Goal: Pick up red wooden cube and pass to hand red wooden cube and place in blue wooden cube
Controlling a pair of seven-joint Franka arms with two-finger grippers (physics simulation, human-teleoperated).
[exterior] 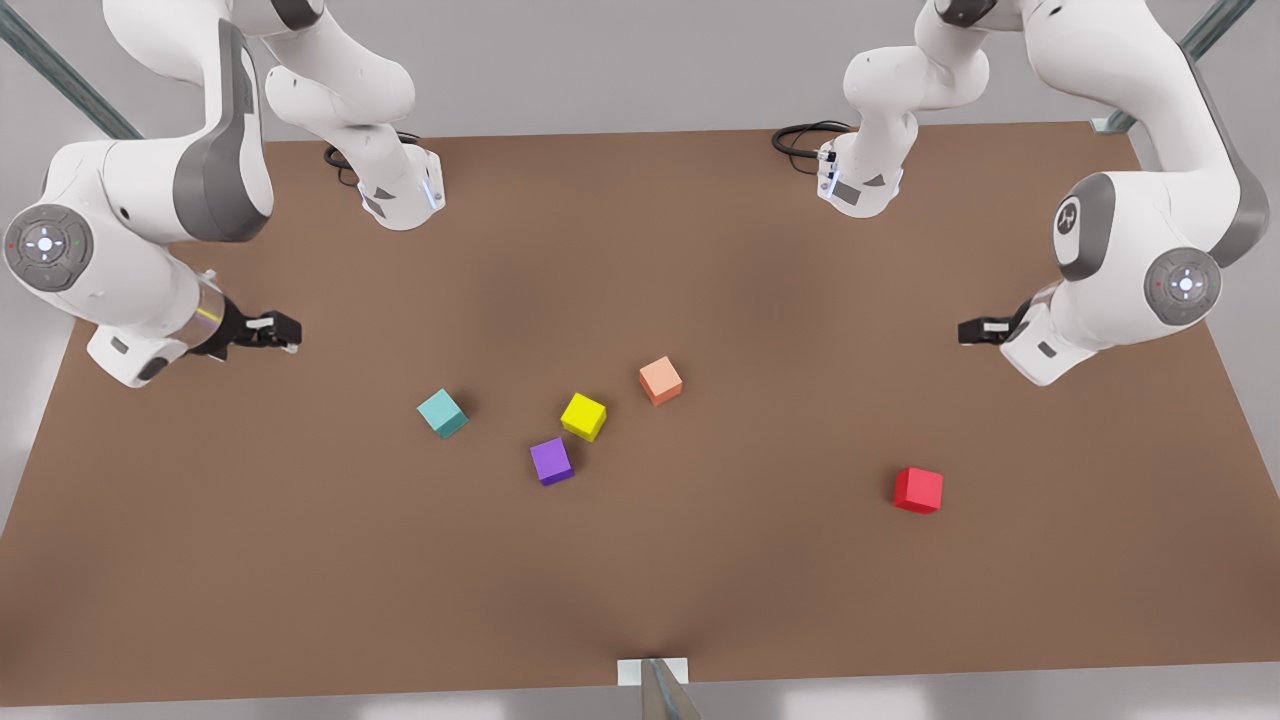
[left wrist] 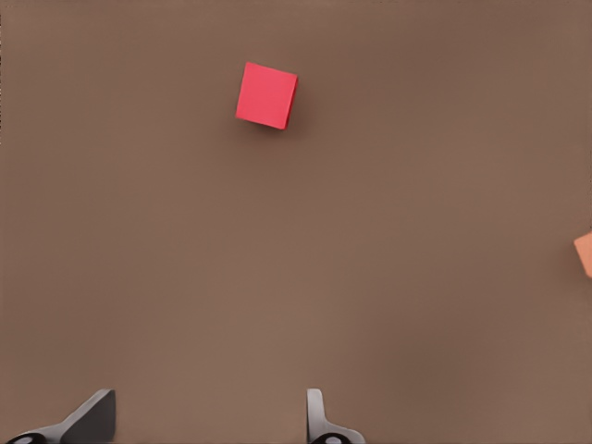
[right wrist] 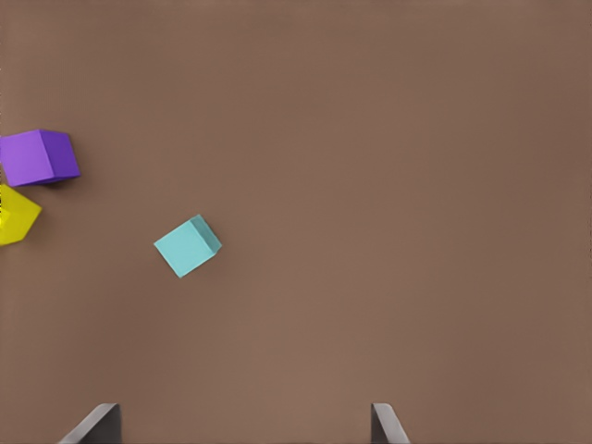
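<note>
— Where is the red wooden cube (exterior: 917,490)?

— It sits flat on the brown table (exterior: 300,580), by itself, toward the front view's right. Nothing touches it. From the left wrist view you can see it too (left wrist: 266,95), lying on the bare table ahead of the fingers (left wrist: 88,418).

— So which arm is close to it?

— The one on the front view's right. That is the left gripper (exterior: 972,331). It hangs above the table, well apart from the red cube. Its two fingers are spread wide with nothing between them.

— And the other arm?

— The right gripper (exterior: 285,333) is over on the front view's left, also up in the air. Its fingers (right wrist: 92,425) are spread apart too, holding nothing. It waits near the blue wooden cube (exterior: 442,413), which looks teal and sits on the table (right wrist: 187,246).

— What else is there?

— Three more cubes in the middle. A yellow cube (exterior: 583,416) and a purple cube (exterior: 551,461) are just beside each other, and a salmon-orange cube (exterior: 660,380) is a bit past the yellow one. The blue cube is near that bunch but not touching. The red one is far from all of them.
</note>
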